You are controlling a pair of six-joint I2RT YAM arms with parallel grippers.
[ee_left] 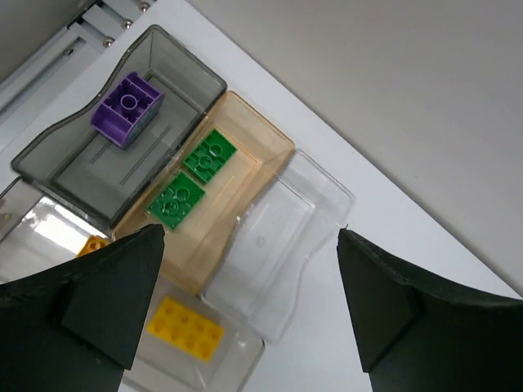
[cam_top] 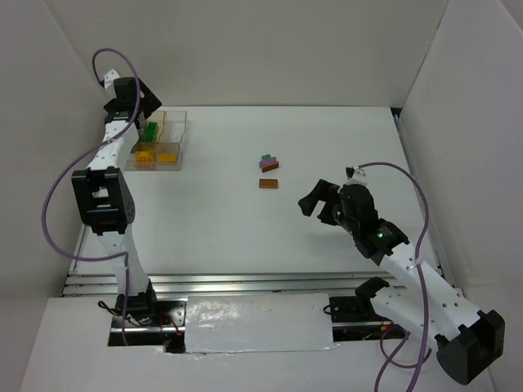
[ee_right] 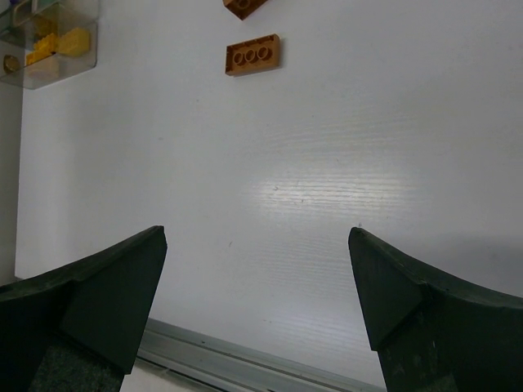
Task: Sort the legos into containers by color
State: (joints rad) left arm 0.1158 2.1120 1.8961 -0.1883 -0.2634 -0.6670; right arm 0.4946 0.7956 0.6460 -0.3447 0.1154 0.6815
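A white table [cam_top: 343, 139] carried a clear organizer tray [cam_top: 178, 117] near its far left corner. The left pincer [ee_left: 249, 245] hung above the tray with its jaws spread wide and nothing between them. From its wrist camera, a grey-tinted cell [ee_left: 73, 163] held one purple brick [ee_left: 127, 106]. The brownish cell [ee_left: 255, 116] beside it held a flat green brick [ee_left: 209, 155] and a second green brick [ee_left: 176, 200], lying close together. A yellow brick [ee_left: 186, 328] lay in a clear cell [ee_left: 239, 359] nearer the camera, and a yellow-orange piece [ee_left: 92, 243] peeked out from behind one finger. Near the middle of the table sat a small cluster of loose legos [cam_top: 270, 162] in purple, green and brown, with a flat brown brick [cam_top: 268, 183] just in front of it. The right pincer [ee_right: 257, 235] was open too and held nothing, poised over the table to the right of that brown brick and apart from it.
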